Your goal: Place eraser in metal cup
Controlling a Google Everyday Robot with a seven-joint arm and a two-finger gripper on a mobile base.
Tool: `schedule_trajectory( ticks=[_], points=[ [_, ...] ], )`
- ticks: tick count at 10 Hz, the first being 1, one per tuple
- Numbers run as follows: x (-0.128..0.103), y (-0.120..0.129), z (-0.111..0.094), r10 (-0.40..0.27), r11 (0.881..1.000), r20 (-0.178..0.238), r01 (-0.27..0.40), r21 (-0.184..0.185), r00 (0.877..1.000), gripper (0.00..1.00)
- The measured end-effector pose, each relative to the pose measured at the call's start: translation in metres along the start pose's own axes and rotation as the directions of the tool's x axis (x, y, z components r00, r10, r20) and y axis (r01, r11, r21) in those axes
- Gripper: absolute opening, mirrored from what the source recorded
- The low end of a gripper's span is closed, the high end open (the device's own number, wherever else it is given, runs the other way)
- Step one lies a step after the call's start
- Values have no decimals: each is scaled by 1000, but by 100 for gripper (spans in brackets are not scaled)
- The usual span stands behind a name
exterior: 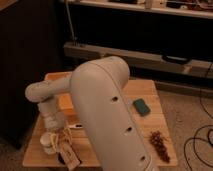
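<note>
My gripper [64, 142] hangs down at the near left corner of the wooden table [150, 90], below the white wrist. A pale tan block with a dark stripe, the eraser [71, 157], lies tilted right under the gripper tip. A small dark round shape beside it looks like the metal cup [61, 159], mostly hidden by the eraser and gripper. I cannot tell whether the eraser is held or rests in the cup.
A white lidded jar [48, 143] stands just left of the gripper. A white-handled brush [76, 126] lies behind it. A teal sponge [141, 106] and a brown clump [159, 140] sit on the right side. My big white arm covers the table's middle.
</note>
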State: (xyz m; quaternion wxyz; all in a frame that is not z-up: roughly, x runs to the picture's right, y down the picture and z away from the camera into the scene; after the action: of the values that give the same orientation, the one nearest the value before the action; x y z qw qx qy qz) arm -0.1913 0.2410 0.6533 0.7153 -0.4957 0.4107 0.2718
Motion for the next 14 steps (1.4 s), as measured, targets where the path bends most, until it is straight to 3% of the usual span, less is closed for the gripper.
schedule_trajectory(
  ticks=[4,6,8,10,12,13,14],
  points=[
    [-8,10,-1,-7,1000,-10,7,27,1000,77],
    [-13,12,6,-13,999,-35,14,37,999,80],
    [-16,12,6,-12,999,-30,13,36,999,80],
    [-13,16,-6,-15,1000,28,14,26,999,80],
    [-10,18,-23,26,1000,126,-25,-7,992,80],
    [-11,12,-33,66,997,206,-57,-48,976,80],
    [-13,2,-41,107,992,303,-82,-96,947,80]
  ],
)
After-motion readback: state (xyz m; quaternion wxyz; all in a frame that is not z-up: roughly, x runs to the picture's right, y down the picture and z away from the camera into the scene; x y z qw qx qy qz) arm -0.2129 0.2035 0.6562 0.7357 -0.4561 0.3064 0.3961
